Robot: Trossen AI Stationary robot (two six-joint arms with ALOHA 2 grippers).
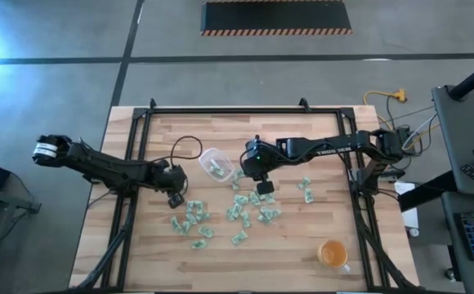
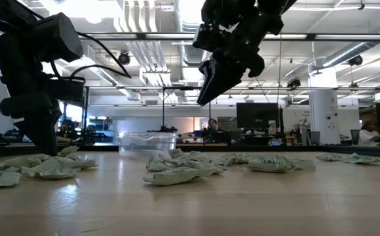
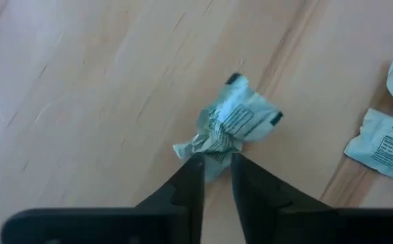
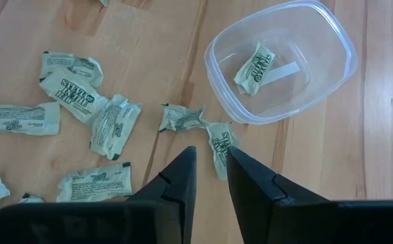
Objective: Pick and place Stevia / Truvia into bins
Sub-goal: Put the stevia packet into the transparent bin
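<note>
Wooden tabletop fills the middle of the high view, with pale green packets [image 1: 245,214] scattered across its centre and the clear tub [image 1: 215,164] just above and left of them, one packet already inside; the orange cup [image 1: 333,254] sits apart at lower right. Here the left gripper [image 1: 175,198] is down at the left edge of the scatter, and the right gripper [image 1: 263,186] hangs over its upper middle. In the low view the left gripper [image 2: 40,134] reaches the table at far left, while the right gripper [image 2: 209,82] hangs well above the packets near top centre. The left wrist view shows narrow fingers [image 3: 188,179] closing on the lower corner of a crumpled packet [image 3: 227,125], whose long axis runs diagonally from lower left to upper right; whether it is firmly pinched I cannot tell. The right wrist view shows fingers [image 4: 180,175] narrowly parted and holding nothing, above a packet [image 4: 220,144] lying roughly upright in frame beside the tub [image 4: 281,61]. The step in hand looks like the left arm's pick; next it would need a secure pinch, a lift, and a carry to the tub.
</note>
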